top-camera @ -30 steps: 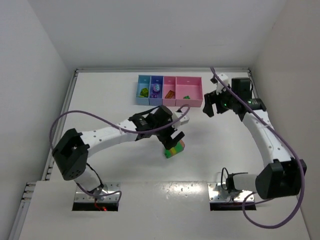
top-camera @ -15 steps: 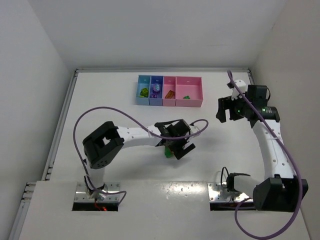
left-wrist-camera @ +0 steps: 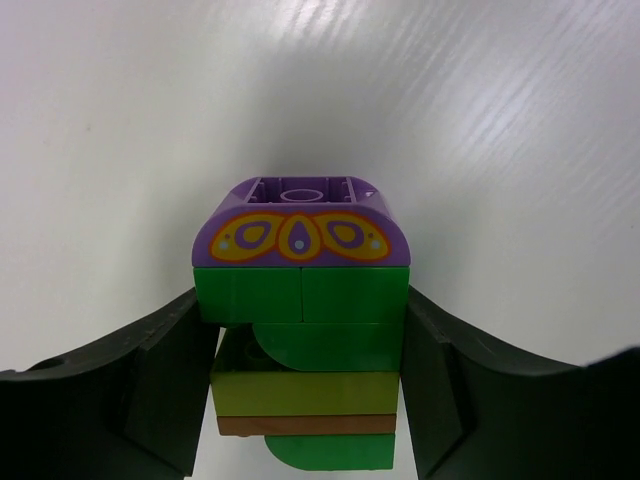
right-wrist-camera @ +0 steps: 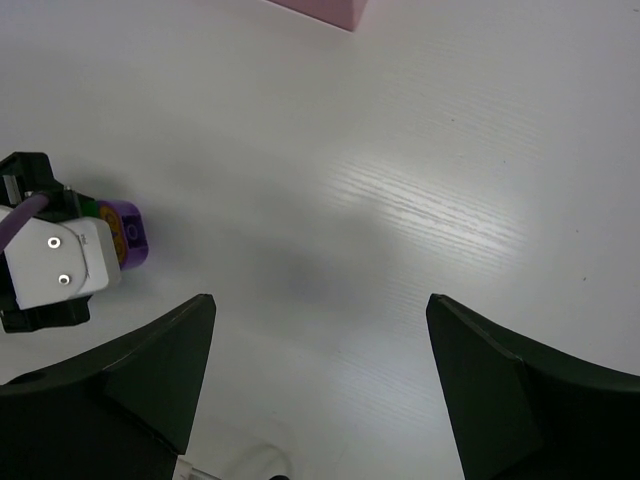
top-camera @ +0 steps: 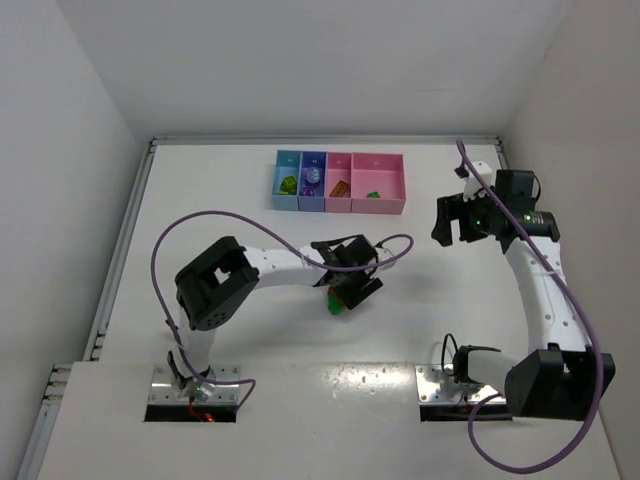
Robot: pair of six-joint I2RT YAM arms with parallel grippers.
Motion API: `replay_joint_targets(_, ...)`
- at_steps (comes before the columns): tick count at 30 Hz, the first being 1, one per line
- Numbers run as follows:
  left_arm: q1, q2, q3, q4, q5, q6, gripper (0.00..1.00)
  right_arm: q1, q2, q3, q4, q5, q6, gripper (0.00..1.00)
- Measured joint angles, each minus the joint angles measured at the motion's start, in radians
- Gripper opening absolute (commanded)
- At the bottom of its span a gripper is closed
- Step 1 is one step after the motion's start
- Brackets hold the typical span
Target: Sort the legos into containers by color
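Observation:
A striped lego clump (left-wrist-camera: 300, 330), purple on top, then green, yellow-green, brown and green, lies on the white table. My left gripper (left-wrist-camera: 300, 300) is shut on it, a dark finger pressed against each side. From above, the clump (top-camera: 335, 304) peeks out under the left gripper (top-camera: 352, 285) at mid-table. The containers (top-camera: 340, 206) stand in a row at the back and hold small legos: green (top-camera: 288, 185), purple (top-camera: 313, 177), orange (top-camera: 339, 187) and green (top-camera: 372, 193). My right gripper (top-camera: 445, 222) hangs open to the right, with only bare table between its jaws (right-wrist-camera: 320, 310).
The right wrist view shows the left gripper's white body (right-wrist-camera: 55, 265) and the clump's purple end (right-wrist-camera: 130, 235) at far left, and a pink bin corner (right-wrist-camera: 320, 8) at the top. A purple cable (top-camera: 215, 222) loops over the left arm. White walls enclose the table.
The left gripper has closed its fingers onto the clump and its arm has moved down. The right arm swung right a second ago and is still moving slowly.

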Motion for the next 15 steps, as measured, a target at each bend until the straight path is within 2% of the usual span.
replay_joint_targets(3,0.018,0.0,0.0,0.0,0.005,0.01,0.24,0.0,0.012,0.0,-0.001,-0.011,0.0,0.87)
replay_joint_targets(6,0.045,0.0,0.001,0.0,0.02,0.021,0.11,0.0,0.026,0.002,-0.002,-0.023,0.0,0.87)
replay_joint_targets(9,0.096,0.0,0.01,-0.01,0.072,0.024,0.11,0.0,0.044,0.009,-0.001,-0.045,0.0,0.87)
replay_joint_targets(12,0.178,0.0,0.021,-0.015,0.188,0.023,0.19,0.0,0.065,0.019,-0.006,-0.106,-0.001,0.87)
replay_joint_targets(15,0.295,0.0,0.03,-0.013,0.401,-0.003,0.2,0.0,0.094,0.028,-0.018,-0.228,-0.005,0.87)
